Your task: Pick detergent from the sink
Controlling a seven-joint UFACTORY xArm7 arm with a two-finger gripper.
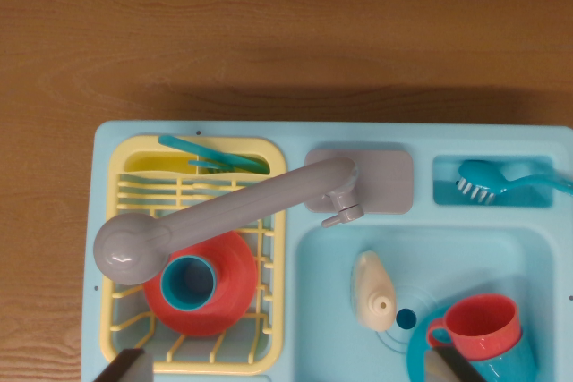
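Cream plastic detergent bottle [372, 291] stands in the light-blue toy sink's [327, 346] basin near its left wall, upright in the wrist view, cap toward the camera. The gripper [285, 369] shows only two dark fingertips at the lower edge, set wide apart and empty; the bottle stands between them, nearer the right one.

Cream detergent [372, 291], light-blue sink [322, 248], grey faucet [224, 214], yellow rack [121, 187].

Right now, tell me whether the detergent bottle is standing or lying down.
Standing. The cream detergent bottle stands upright on the sink basin floor, its cap pointing up.
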